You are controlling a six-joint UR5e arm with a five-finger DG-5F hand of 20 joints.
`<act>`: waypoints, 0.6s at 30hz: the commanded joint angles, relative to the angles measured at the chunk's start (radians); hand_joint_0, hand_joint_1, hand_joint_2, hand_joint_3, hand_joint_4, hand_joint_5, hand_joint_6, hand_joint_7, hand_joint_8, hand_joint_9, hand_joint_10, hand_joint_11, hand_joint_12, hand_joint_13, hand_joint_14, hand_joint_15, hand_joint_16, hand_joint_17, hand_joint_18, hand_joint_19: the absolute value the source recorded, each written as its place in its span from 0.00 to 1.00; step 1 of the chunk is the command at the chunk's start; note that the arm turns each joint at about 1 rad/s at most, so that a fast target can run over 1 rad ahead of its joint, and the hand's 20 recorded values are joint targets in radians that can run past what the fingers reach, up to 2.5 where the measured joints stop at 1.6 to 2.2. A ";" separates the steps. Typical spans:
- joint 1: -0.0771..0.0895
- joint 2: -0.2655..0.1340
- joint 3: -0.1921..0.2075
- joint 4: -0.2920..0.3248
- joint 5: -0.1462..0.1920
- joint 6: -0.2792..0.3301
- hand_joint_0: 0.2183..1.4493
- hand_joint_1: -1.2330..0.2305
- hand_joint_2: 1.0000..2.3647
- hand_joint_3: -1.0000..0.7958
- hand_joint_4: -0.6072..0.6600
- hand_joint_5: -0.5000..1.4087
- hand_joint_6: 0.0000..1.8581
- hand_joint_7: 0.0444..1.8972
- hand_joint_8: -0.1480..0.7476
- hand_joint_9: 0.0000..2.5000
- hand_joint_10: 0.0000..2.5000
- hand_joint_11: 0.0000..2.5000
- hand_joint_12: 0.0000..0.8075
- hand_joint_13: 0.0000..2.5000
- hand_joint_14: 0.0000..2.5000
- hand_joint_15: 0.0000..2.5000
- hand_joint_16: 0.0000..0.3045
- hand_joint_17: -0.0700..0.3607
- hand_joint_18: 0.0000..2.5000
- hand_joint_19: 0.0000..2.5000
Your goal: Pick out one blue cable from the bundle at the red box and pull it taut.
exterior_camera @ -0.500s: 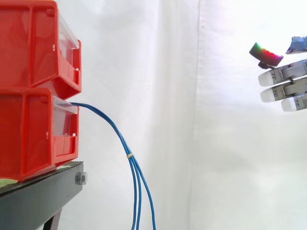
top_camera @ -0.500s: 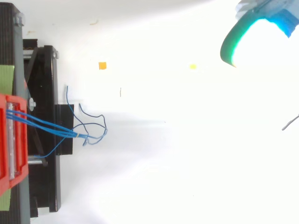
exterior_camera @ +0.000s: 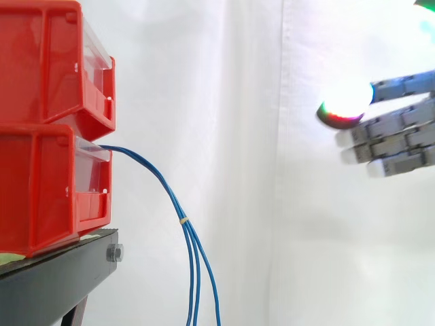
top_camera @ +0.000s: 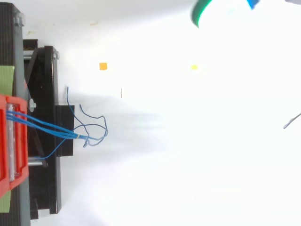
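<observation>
Fingers (exterior_camera: 401,122) of the grey robot hand (exterior_camera: 401,146) lie straight and relaxed, holding nothing, well to the right of the lower red plastic box (exterior_camera: 41,190) and about level with its top, likely lined up for an approach. Thin blue cables (exterior_camera: 182,217), banded together, leave that box's front and sag below it, slack, so one strand can be singled out.

You're looking at one carrier: the black stand (exterior_camera: 61,278). The lower red bin (exterior_camera: 41,190) sits directly on the stand's top, with its open front close to the stand's front edge. The upper red bin (exterior_camera: 47,61) is stacked on the lower one. A pale green sheet (top_camera: 6,77) lies on the stand's top beside the bin. A bolt head (exterior_camera: 114,254) sits on the stand's front end.
</observation>
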 commanded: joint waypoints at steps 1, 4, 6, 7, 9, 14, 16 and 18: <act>0.014 -0.090 0.060 0.027 0.024 -0.013 0.18 0.56 0.00 0.28 0.55 0.11 0.27 0.28 0.41 0.09 0.00 0.00 0.39 0.03 0.00 0.00 0.18 0.44 0.00 0.07; 0.018 -0.167 0.129 0.015 0.023 -0.015 0.18 0.54 0.00 0.28 0.56 0.11 0.27 0.27 0.42 0.10 0.00 0.00 0.39 0.05 0.00 0.00 0.18 0.45 0.00 0.05; 0.021 -0.202 0.164 0.012 0.029 -0.015 0.19 0.54 0.00 0.28 0.56 0.11 0.27 0.28 0.42 0.10 0.00 0.00 0.39 0.05 0.00 0.00 0.18 0.45 0.00 0.05; 0.026 -0.230 0.190 0.012 0.038 -0.016 0.19 0.54 0.00 0.28 0.57 0.11 0.27 0.28 0.42 0.11 0.00 0.00 0.39 0.05 0.00 0.00 0.18 0.45 0.00 0.05; 0.027 -0.250 0.207 0.012 0.039 -0.019 0.19 0.54 0.00 0.28 0.57 0.11 0.27 0.28 0.42 0.11 0.00 0.00 0.39 0.05 0.00 0.00 0.18 0.44 0.00 0.06; 0.044 -0.283 0.226 0.041 0.056 -0.036 0.19 0.54 0.00 0.28 0.57 0.11 0.27 0.28 0.42 0.11 0.00 0.00 0.39 0.05 0.00 0.00 0.18 0.44 0.00 0.06; 0.060 -0.285 0.222 0.059 0.096 -0.065 0.19 0.54 0.00 0.28 0.58 0.12 0.27 0.28 0.42 0.11 0.00 0.00 0.39 0.06 0.00 0.00 0.18 0.44 0.00 0.06; 0.067 -0.288 0.226 0.064 0.107 -0.087 0.19 0.54 0.00 0.28 0.58 0.12 0.27 0.28 0.42 0.11 0.00 0.00 0.39 0.06 0.00 0.00 0.17 0.44 0.00 0.06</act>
